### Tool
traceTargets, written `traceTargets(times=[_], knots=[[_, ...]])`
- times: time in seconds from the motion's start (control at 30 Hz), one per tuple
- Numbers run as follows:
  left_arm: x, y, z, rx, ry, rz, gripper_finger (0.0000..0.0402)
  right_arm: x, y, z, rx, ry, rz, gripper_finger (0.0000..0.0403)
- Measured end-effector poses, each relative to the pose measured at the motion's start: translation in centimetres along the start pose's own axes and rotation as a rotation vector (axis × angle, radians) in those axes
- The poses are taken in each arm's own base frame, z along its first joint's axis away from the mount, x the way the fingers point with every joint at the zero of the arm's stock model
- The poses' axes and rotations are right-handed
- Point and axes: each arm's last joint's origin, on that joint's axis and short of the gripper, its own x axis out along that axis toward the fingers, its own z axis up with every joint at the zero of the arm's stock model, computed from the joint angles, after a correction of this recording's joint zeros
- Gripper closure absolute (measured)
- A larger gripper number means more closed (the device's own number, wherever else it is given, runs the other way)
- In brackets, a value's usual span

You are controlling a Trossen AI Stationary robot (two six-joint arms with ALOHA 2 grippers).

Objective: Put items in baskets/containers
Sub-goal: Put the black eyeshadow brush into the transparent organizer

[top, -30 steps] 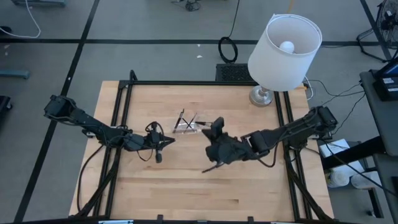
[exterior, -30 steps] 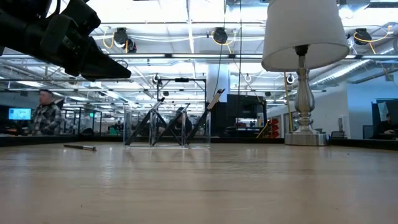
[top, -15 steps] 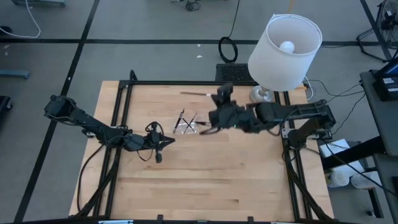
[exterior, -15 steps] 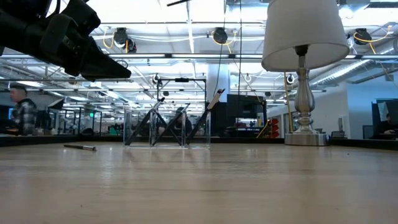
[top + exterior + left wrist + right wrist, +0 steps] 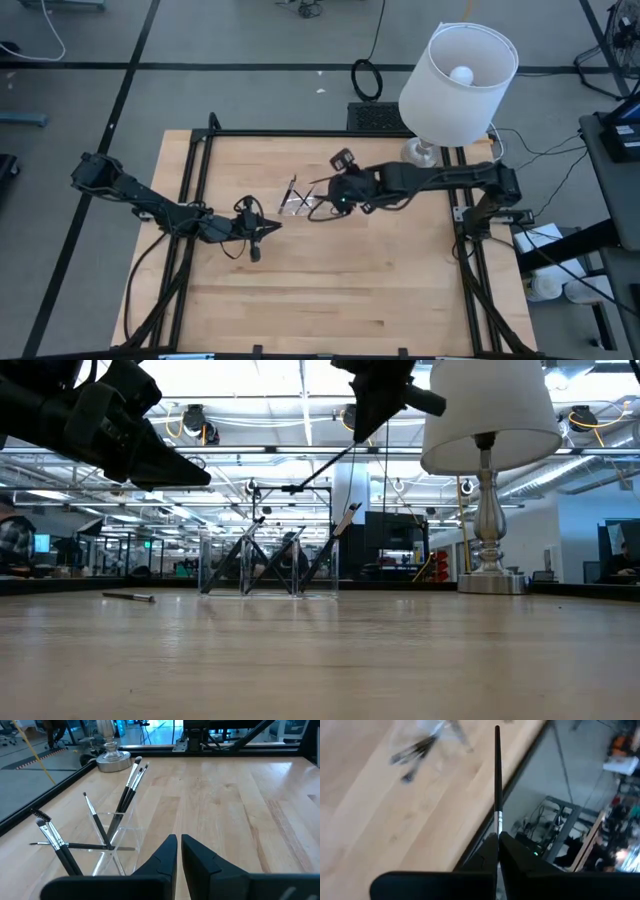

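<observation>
Now our right gripper hangs above the clear container, jaws clamped on a brush; our left gripper waits nearby, jaws nearly together.

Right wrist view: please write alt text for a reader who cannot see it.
The right claw is shut on a thin dark brush that points straight away from the camera. Beyond it lies the wooden table, with blurred brushes near its far edge, and the room floor past the table's rim.
</observation>
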Motion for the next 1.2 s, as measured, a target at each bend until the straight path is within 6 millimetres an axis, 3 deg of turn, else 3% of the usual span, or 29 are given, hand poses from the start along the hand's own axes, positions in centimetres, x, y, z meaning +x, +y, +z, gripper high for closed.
traceTargets(times=[0.2, 0.43, 0.6, 0.93, 1.2], knots=[[0.0, 0.0, -0.2, 0.009, 0.015, 0.002, 0.0366, 1.0, 1.7, 1.8, -0.179, -0.030, -0.009, 0.0403], [0.0, 0.0, -0.2, 0.011, 0.020, 0.002, 0.0366, 2.0, 3.2, 3.2, -0.271, -0.053, -0.028, 0.0403], [0.0, 0.0, -0.2, 0.004, 0.015, 0.001, 0.0366, 3.3, 4.2, 4.3, -0.333, -0.071, -0.162, 0.0403], [0.0, 0.0, -0.1, 0.002, 0.014, 0.001, 0.0366, 6.6, 6.1, 4.0, -0.476, 0.028, -0.280, 0.0403], [0.0, 0.0, -0.1, 0.003, 0.012, 0.002, 0.0366, 7.2, 6.4, 3.5, -0.519, 0.054, -0.266, 0.0403]])
